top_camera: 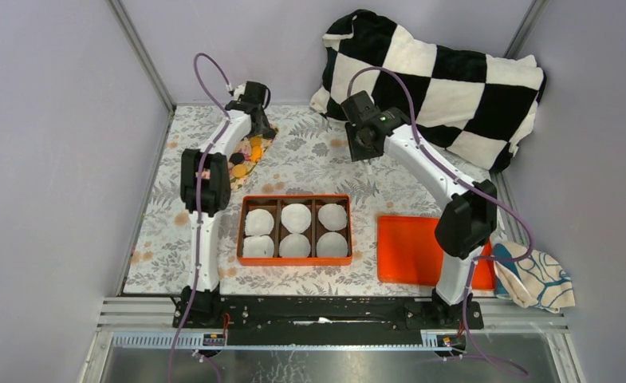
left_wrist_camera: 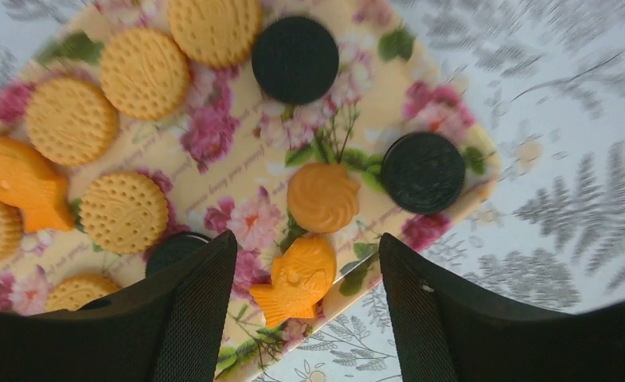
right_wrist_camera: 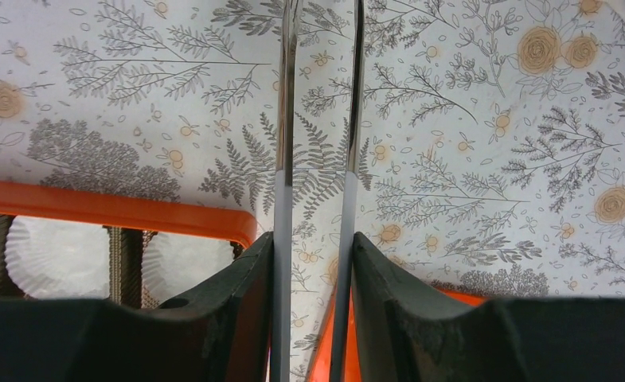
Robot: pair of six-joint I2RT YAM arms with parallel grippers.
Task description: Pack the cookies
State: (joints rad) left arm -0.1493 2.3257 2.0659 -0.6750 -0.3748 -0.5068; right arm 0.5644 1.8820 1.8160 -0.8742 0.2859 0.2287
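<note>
The cookies lie on a floral plate [left_wrist_camera: 237, 151] at the back left [top_camera: 244, 159]: several tan round ones [left_wrist_camera: 144, 73], dark ones [left_wrist_camera: 294, 59] [left_wrist_camera: 423, 172], an orange swirl cookie [left_wrist_camera: 322, 196] and two orange fish-shaped ones [left_wrist_camera: 295, 279]. My left gripper [left_wrist_camera: 307, 239] [top_camera: 253, 128] is open and empty just above the plate, its jaws either side of the near fish-shaped cookie without touching it. My right gripper [right_wrist_camera: 313, 239] [top_camera: 367, 148] is shut on metal tongs [right_wrist_camera: 283, 119], whose two blades stand slightly apart over the cloth, holding nothing.
An orange box [top_camera: 293, 197] with three compartments, each holding two white paper cups [top_camera: 296, 217], stands at the table's middle. Its flat orange lid [top_camera: 405, 247] lies to the right. A checkered pillow [top_camera: 437, 80] sits at the back right, and a towel [top_camera: 537, 275] at the right edge.
</note>
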